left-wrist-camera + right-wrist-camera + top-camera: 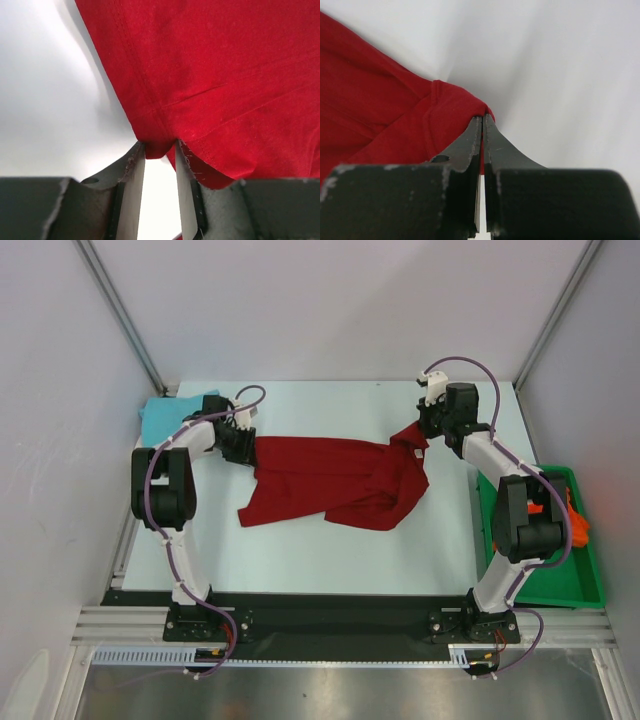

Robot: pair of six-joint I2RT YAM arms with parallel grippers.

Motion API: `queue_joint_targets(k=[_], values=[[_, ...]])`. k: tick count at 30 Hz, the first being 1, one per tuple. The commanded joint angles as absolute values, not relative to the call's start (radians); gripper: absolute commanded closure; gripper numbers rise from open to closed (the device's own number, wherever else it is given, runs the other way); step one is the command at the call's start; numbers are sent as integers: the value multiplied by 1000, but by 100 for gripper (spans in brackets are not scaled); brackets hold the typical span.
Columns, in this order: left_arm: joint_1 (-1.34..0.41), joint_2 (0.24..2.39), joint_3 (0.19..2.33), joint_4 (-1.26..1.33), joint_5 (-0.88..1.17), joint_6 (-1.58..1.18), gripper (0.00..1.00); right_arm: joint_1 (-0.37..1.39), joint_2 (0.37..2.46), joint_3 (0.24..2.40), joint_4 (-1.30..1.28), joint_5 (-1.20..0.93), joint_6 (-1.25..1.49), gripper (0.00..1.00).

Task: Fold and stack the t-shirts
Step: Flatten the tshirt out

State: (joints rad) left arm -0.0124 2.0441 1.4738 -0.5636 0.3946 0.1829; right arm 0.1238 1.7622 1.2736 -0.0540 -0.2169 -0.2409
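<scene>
Obs., near to far.

The green tray (pixel 575 585) sits at the near right edge of the table (pixel 340 550), just beside the right arm (pixel 520 520). That arm covers the tray's far-left part. I only get a strip of the orange t-shirt (pixel 578 522) lying in the tray's far end. I cannot make out its shape or whether it is folded.

Mid-table, the dark red t-shirt (pixel 330 475) lies rumpled and drawn out between the two grippers. One flap trails toward the near left. Its right half is doubled over itself, so the lower layers are hidden.

Left gripper (pixel 160 147): the jaws stand a narrow way apart. A bunched corner of the red hem is wedged between the fingertips (pixel 141 150) and touches both. Table shows through the gap below the cloth.

Right gripper (pixel 483 117): the jaws are pressed almost together and pinch a fold of the same shirt at the tips. The pinched bit itself is hidden between the fingers.

Far left corner: the turquoise t-shirt (pixel 165 420) is partly covered by the left arm (pixel 165 490). I cannot tell how it is folded.
</scene>
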Motion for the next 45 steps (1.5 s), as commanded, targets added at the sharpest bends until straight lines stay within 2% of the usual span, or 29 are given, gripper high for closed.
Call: queue_joint_targets(k=[1, 3, 6, 8, 10, 16, 25, 30, 32, 34, 38, 39, 44, 45], values=[[-5, 2029, 1514, -551, 396, 187, 67, 132, 1726, 1284, -11, -207, -249, 100], [-6, 2031, 1514, -551, 397, 186, 70, 133, 1727, 1282, -11, -207, -249, 100], [-8, 2034, 1517, -551, 396, 189, 81, 135, 1730, 1284, -9, -207, -249, 100], [-6, 2034, 1519, -551, 396, 189, 94, 137, 1730, 1282, -11, -207, -249, 100], [-6, 2033, 1519, -551, 397, 193, 100, 138, 1732, 1282, -12, -207, -249, 100], [-6, 1958, 1488, -548, 361, 242, 100, 121, 1712, 1292, -15, -198, -245, 100], [-5, 1753, 1243, -471, 244, 321, 100, 8, 1672, 1243, -34, -212, -192, 100], [-5, 1730, 1215, -453, 173, 331, 100, -51, 1712, 1246, -37, -224, -239, 100], [-6, 1756, 1239, -468, 182, 331, 99, -51, 1743, 1252, -46, -229, -276, 88], [-18, 1787, 1273, -485, 196, 327, 99, -49, 1756, 1256, -43, -230, -323, 68], [-67, 1810, 1315, -505, 178, 365, 100, -14, 1740, 1344, -130, -322, -527, 55], [-75, 1813, 1318, -509, 175, 371, 100, -3, 1741, 1365, -153, -357, -567, 48], [-117, 1821, 1304, -499, 164, 373, 100, 98, 1784, 1580, -535, -647, -914, 38], [-121, 1824, 1299, -499, 161, 376, 100, 110, 1830, 1624, -613, -725, -1007, 31]])
